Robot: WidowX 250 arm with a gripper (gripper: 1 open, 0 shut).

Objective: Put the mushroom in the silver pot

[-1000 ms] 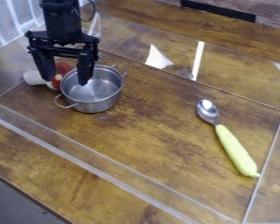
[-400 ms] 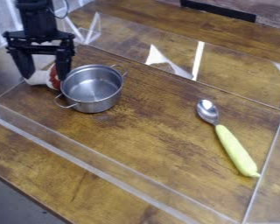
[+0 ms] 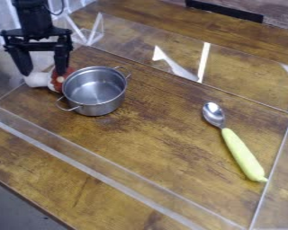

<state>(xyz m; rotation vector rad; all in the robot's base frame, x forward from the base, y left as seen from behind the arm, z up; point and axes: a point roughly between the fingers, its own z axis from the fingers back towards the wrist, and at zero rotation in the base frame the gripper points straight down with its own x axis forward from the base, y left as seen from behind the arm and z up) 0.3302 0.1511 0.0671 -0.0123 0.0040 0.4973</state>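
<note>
Mushroom (image 3: 43, 78) lies on its side near the far left corner of the wooden table (image 3: 147, 135), just beside the silver pot (image 3: 94, 90) on the pot's left, its dark red cap toward the pot and its cream stem pointing out to the table's left edge. Its long axis appears to run roughly left to right, though the black fingers partly hide it. The single arm's gripper (image 3: 39, 65) hangs directly above it, pointing straight down, jaws spread wide and holding nothing, one finger standing on either side of the toy, apparently astride its length. Whether the tips already touch the mushroom or the table cannot be told from this view. The pot sits upright and empty, its two small handles showing, close enough that a carry would be only a short hop to the right. Well apart, toward the right edge, a silver spoon with a yellow-green handle (image 3: 234, 140) lies idle. Clear plastic walls (image 3: 134, 184) fence the table on all sides. Judging from the pose, the grasp is the step in hand: a little more descent, then a squeeze.
</note>
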